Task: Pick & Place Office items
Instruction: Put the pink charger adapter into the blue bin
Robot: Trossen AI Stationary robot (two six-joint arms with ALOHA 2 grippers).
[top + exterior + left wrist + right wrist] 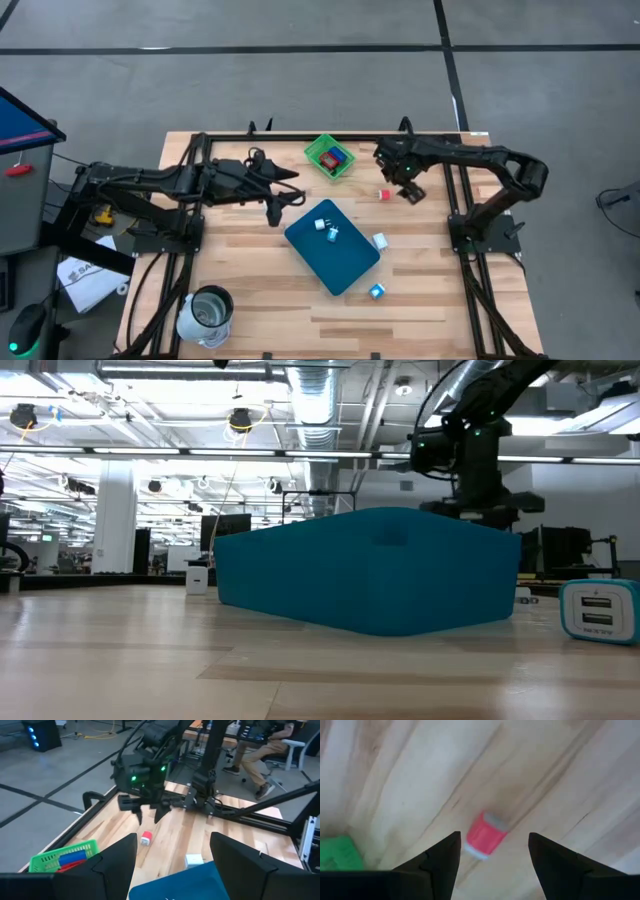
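The right gripper hangs with fingers apart just above the red piece on the table – to the right of the basket and the teal board's far corner – while the left gripper, also open, waits beside the board's far-left corner.

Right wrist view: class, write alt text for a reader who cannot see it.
A small red piece with pale ends lies on the wooden table, directly below the open right gripper, framed between its two dark fingers. A green basket shows at one edge.
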